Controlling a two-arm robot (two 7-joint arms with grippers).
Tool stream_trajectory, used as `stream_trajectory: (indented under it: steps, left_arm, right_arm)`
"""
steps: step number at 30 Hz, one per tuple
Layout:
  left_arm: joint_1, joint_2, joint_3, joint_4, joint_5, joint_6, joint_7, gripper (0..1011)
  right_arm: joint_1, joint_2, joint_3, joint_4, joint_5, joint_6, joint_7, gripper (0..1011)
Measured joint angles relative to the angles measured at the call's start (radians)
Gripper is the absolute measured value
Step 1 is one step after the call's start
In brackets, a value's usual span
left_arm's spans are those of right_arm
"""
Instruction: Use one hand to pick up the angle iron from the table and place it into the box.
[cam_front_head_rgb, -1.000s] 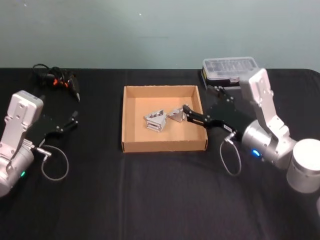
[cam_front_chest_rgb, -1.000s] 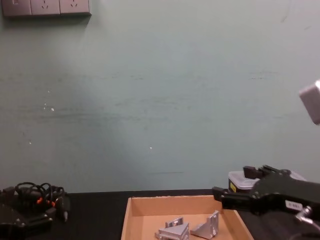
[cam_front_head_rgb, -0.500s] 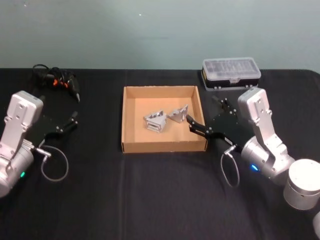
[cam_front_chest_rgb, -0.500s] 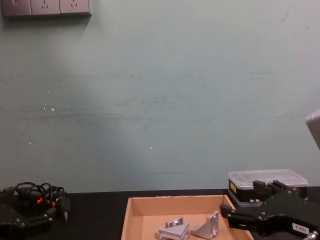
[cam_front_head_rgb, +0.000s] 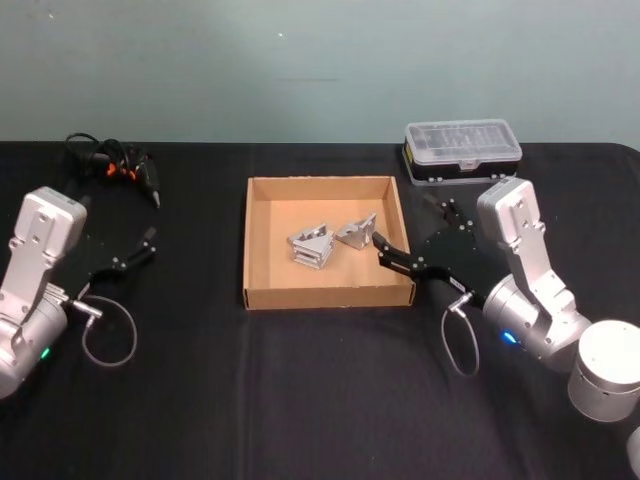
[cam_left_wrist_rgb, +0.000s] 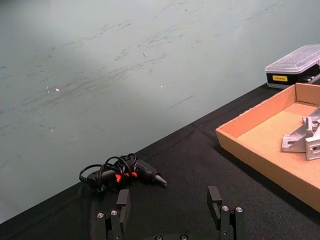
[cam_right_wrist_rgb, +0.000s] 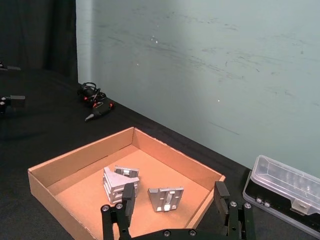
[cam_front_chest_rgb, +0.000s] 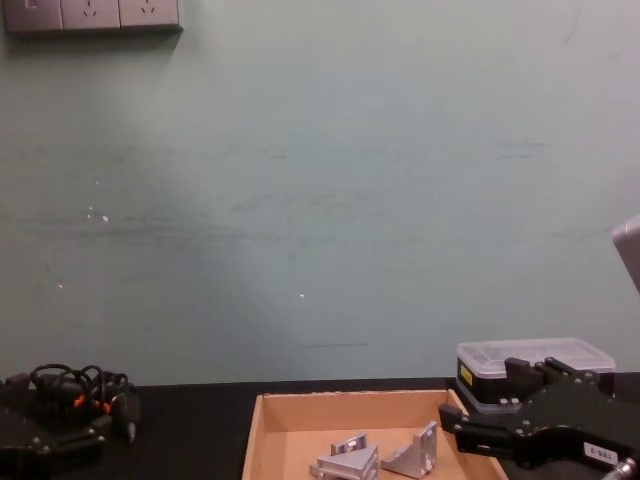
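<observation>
Three silver metal angle irons (cam_front_head_rgb: 328, 240) lie inside the shallow tan cardboard box (cam_front_head_rgb: 262, 290). The black right gripper (cam_front_head_rgb: 385, 252) sits at its right wall, fingers apart and empty. It should withdraw without touching the wall. The left gripper (cam_left_wrist_rgb: 170, 206) rests open, well apart.

Three silver angle irons (cam_front_head_rgb: 311, 244) (cam_front_head_rgb: 356, 232) lie side by side inside tan box (cam_front_head_rgb: 262, 281), mid-floor, one nearer its right wall. Box sits centre of black table (cam_front_head_rgb: 300, 400).
</observation>
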Motion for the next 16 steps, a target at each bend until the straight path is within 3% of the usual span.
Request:
stream_trajectory:
  steps: [16]
  left_arm:
    - [0.000, 0.000, 0.000, 0.000, 0.000, 0.000, 0.000, 1011]
  right_arm:
    - [0.001, 0.001, 0.000, -0.001, 0.002, 0.001, 0.002, 1004]
